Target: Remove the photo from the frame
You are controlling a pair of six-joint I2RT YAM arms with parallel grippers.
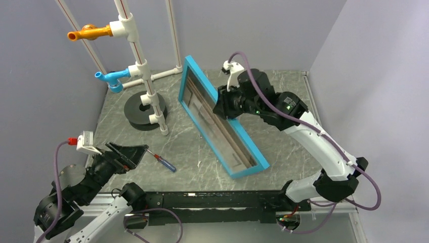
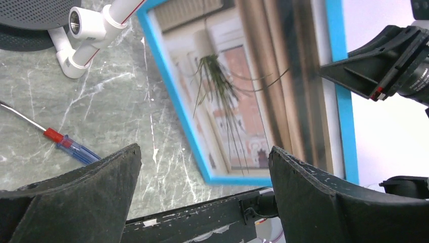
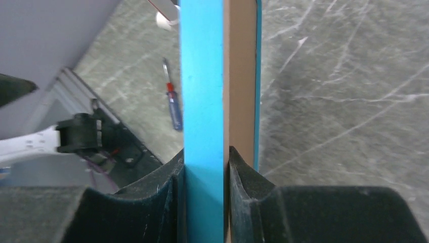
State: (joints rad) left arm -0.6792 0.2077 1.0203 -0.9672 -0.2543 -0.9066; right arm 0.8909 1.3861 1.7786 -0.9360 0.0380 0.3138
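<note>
Far left, we see the left arm folded low over the near-left corner of the table [image 1: 202, 147]. Its left gripper [image 1: 129, 150] is aimed twd the frame, fingers spread wide w/ nothing between them. Just right of it a screwdriver [image 1: 165, 163] w/ a red-and-blue handle lies flat on the marbled top. Behind, a white pipe stand [image 1: 146, 86] rises in front of a dark round spool. Centre: the frame [image 1: 251, 169] stands on one long edge, running diagonally from far centre to near right. The photo [image 2: 225, 96] sits inside it, plant print facing the left arm. At right, the right arm climbs from its base, bends at the elbow nr the table's right edge and reaches back-left. The right gripper [image 3: 205, 152] is clamped on the frame's upper long edge: one finger on the blue face, the other on the brown backing [image 3: 239, 76].
</note>
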